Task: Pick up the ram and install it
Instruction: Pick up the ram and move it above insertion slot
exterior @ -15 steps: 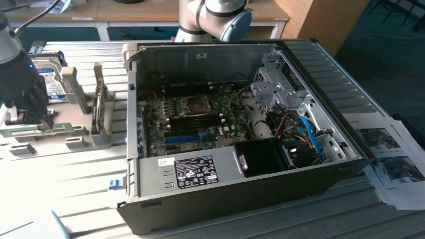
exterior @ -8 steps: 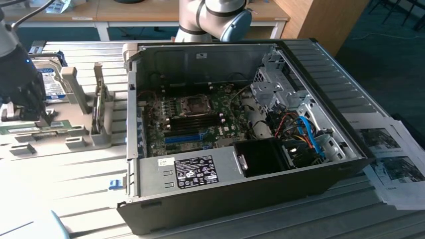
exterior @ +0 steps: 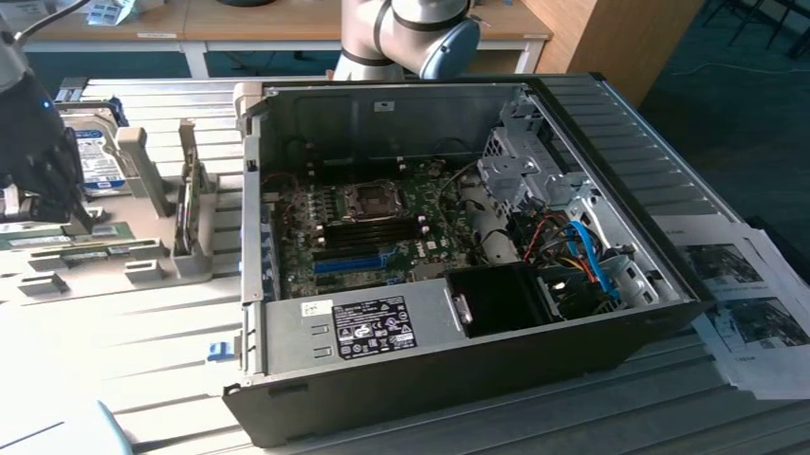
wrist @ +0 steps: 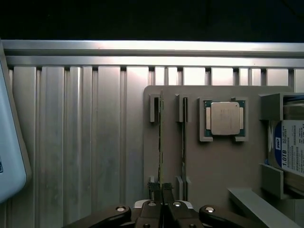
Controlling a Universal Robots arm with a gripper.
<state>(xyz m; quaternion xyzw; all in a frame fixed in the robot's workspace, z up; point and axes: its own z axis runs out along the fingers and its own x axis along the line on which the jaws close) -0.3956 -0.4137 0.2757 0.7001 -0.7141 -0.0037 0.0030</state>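
Gripper point(wrist: 161, 189) looks clamped on the ram point(wrist: 160, 137), held edge-up above the edge slot of the grey jig point(wrist: 209, 161); grip's at one end, so stick cd tilt & bind.

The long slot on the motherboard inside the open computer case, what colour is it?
The slot is bright blue, best seen in the exterior view.

Grpr point(wrist: 161, 194) tight on ram point(wrist: 160, 137).
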